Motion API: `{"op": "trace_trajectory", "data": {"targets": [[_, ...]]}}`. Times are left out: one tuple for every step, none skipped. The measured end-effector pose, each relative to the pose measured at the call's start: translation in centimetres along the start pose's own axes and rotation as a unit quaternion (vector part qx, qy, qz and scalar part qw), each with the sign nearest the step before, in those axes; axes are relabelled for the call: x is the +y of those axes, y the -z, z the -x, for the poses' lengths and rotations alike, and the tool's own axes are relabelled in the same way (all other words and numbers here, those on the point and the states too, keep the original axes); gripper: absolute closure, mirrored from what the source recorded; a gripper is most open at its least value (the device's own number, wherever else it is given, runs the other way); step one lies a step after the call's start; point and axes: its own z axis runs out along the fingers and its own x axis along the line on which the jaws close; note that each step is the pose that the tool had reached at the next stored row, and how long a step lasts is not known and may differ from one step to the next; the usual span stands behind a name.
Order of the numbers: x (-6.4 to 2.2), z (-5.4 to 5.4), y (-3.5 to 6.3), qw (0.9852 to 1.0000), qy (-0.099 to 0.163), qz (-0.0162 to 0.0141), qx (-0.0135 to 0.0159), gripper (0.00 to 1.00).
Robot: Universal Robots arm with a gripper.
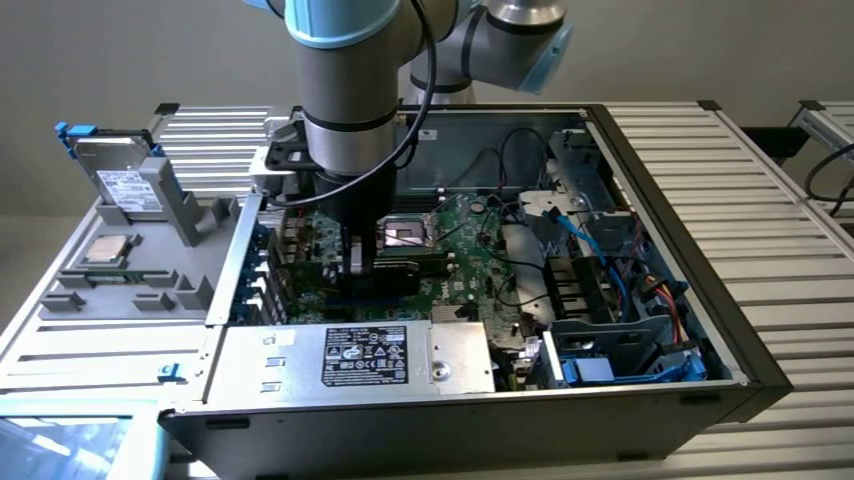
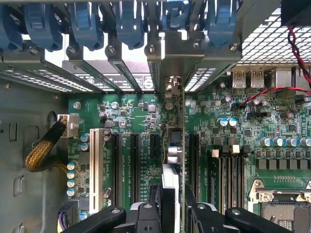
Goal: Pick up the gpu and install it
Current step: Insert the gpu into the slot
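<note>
Gripper (image 1: pixel 354 262) is down inside the open case (image 1: pixel 701 262), centre-left of the exterior frame, over the motherboard (image 1: pixel 461 240). Fingers (image 2: pixel 146 217) are pinched on the gpu (image 2: pixel 171 160), one on each flat face. Card is held edge-on and upright, in line with the expansion slots (image 2: pixel 133 165). Cannot tell if it is seated.

Judgement: light and stiff, but fragile. Components and edge contacts won't take knocks. Flat faces near the upper edge are the sound hold. Any tilt risks binding.
</note>
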Motion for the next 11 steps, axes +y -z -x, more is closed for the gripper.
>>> {"op": "trace_trajectory", "data": {"targets": [[0.00,0.00,0.00,1.0000,0.000,0.0000,0.0000,0.71],[0.00,0.00,-0.01,1.0000,0.000,0.0000,-0.0001,0.71],[0.00,0.00,-0.01,1.0000,0.000,0.0000,0.0000,0.71],[0.00,-0.04,-0.02,1.0000,0.000,-0.0002,-0.0003,0.71],[0.00,-0.09,-0.03,1.0000,0.000,-0.0002,-0.0004,0.71],[0.00,-0.08,-0.03,1.0000,0.000,-0.0002,-0.0004,0.71],[0.00,-0.09,-0.02,1.0000,0.000,-0.0001,-0.0004,0.71],[0.00,-0.09,-0.02,1.0000,0.000,-0.0001,-0.0003,0.71],[0.00,-0.09,-0.01,1.0000,0.000,-0.0001,-0.0003,0.71],[0.00,-0.09,-0.01,1.0000,0.000,-0.0001,-0.0003,0.71],[0.00,-0.09,-0.01,1.0000,0.000,-0.0001,-0.0003,0.71]]}}
